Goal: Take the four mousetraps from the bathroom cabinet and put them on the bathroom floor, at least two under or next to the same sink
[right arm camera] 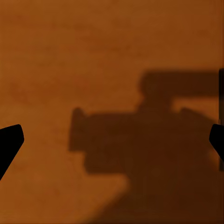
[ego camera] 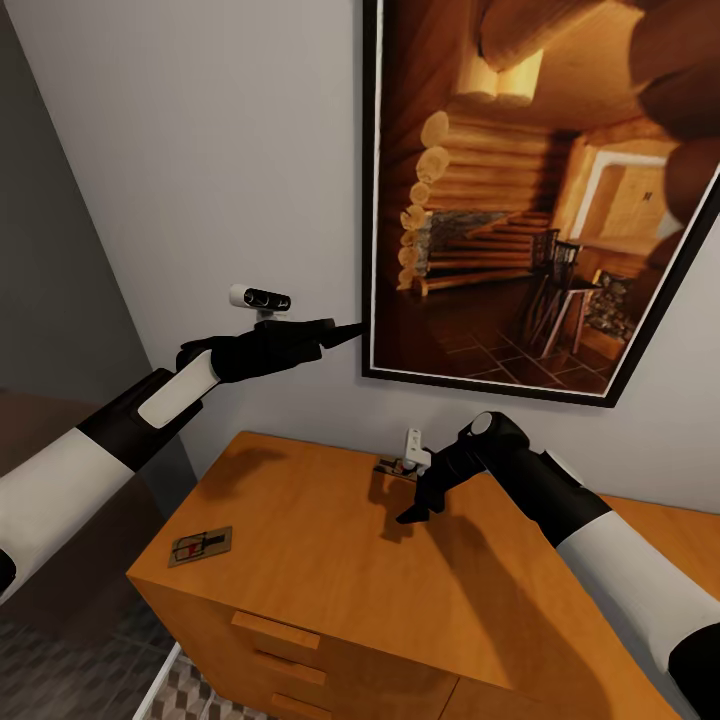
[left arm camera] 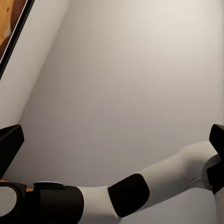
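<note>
1 mousetrap (ego camera: 201, 546) lies lower left on the cabinet (ego camera: 330, 560), the right gripper (ego camera: 418, 512) spread empty above its top, the left gripper (ego camera: 335, 332) also parted at mid-frame.

Smooth orange wood cabinet (ego camera: 330, 560) top

My arms (ego camera: 60, 480) are white with black joint sections, and both tools are black: left tool (ego camera: 345, 330), right tool (ego camera: 412, 512). The cabinet (ego camera: 330, 560) is orange-brown wood. One mousetrap (ego camera: 201, 546) is tan with dark wire and a red mark. The wall (ego camera: 200, 150) is pale grey. The picture (ego camera: 540, 190) has a black frame and shows an amber log interior. The bathroom floor (ego camera: 190, 695) carries a brown, beige and white cube pattern.
</note>
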